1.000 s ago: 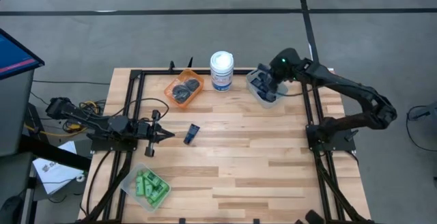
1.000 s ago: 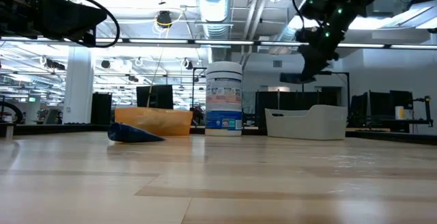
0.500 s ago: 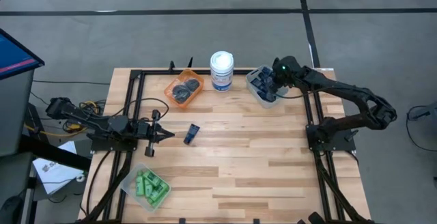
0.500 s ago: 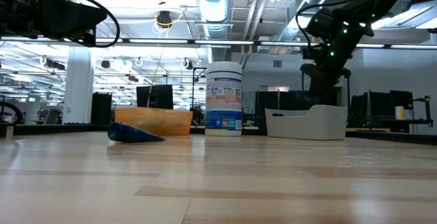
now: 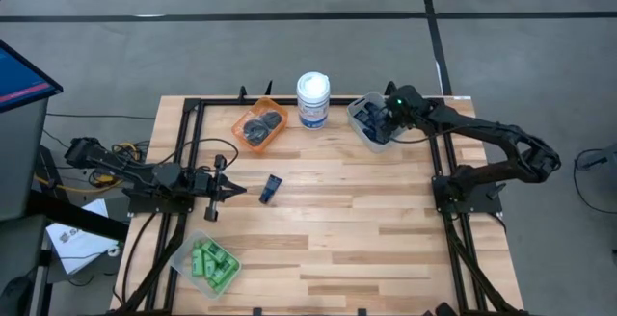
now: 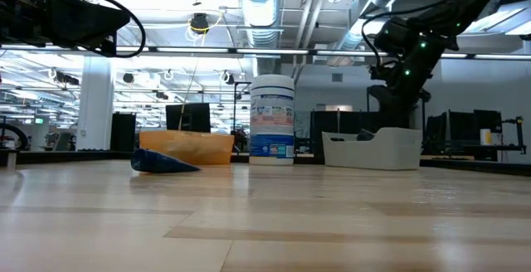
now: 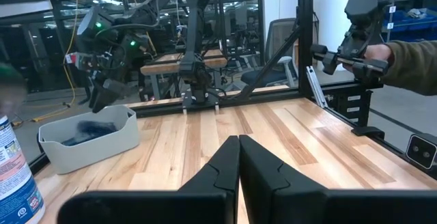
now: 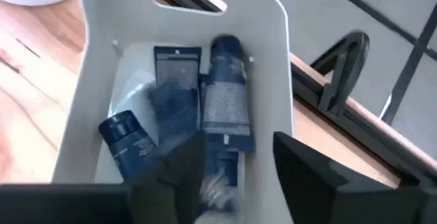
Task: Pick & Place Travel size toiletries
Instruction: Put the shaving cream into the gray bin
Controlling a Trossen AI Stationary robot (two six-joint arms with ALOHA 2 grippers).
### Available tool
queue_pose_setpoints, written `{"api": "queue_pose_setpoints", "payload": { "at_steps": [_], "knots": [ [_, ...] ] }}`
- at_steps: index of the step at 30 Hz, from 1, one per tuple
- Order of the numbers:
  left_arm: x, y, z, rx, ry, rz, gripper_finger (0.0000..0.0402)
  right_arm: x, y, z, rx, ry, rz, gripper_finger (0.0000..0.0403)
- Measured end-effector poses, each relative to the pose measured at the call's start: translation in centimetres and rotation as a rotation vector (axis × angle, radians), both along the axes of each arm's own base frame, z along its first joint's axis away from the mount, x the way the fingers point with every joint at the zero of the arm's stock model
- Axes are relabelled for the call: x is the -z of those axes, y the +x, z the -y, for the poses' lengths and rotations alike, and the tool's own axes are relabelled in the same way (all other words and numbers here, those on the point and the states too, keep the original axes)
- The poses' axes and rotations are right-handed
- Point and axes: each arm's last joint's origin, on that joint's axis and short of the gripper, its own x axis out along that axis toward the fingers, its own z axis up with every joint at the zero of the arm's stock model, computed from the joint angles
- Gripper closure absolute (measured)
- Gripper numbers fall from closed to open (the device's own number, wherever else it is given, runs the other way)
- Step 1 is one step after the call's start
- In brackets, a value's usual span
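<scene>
My right gripper (image 8: 235, 173) stands open over the grey bin (image 5: 370, 126) at the table's far right, pointing down into it. In the low view its fingertips are hidden behind the bin's wall (image 6: 373, 149). Several navy tubes (image 8: 222, 94) lie in the bin, and one blurred tube (image 8: 220, 183) shows below the gap between the fingers. Another navy tube (image 5: 271, 188) lies flat on the table left of the middle, with my left gripper (image 5: 234, 190) shut and level just to its left.
An orange bin (image 5: 260, 126) with dark grey pots and a white tub (image 5: 312, 98) stand at the far edge. A clear bin (image 5: 209, 263) of green bottles sits near left. Bare wood fills the middle. A person's hand (image 7: 382, 57) holds a device beyond the table.
My right gripper has come down toward the grey bin and slightly toward the table's right edge. Its fingers, which were above the bin's rim in the low view, now reach behind the bin's wall.
</scene>
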Motion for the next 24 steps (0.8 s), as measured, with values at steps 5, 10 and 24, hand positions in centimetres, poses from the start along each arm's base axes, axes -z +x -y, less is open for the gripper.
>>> {"api": "queue_pose_setpoints", "payload": {
  "at_steps": [5, 10, 24],
  "knots": [
    [0.0, 0.0, 0.0, 0.0, 0.0, 0.0, 0.0401, -0.4, 0.6, -0.1, -0.062, -0.044, 0.015, 0.0195],
    [0.0, 0.0, 0.0, 0.0, 0.0, 0.0, 0.0401, -2.7, 3.0, -1.1, -0.184, -0.103, 0.064, 0.0162],
    [0.0, 0.0, 0.0, 0.0, -0.001, 0.003, 0.0401, -5.1, 12.0, -10.1, -0.787, -0.321, 0.356, 0.0159]
  ]
}}
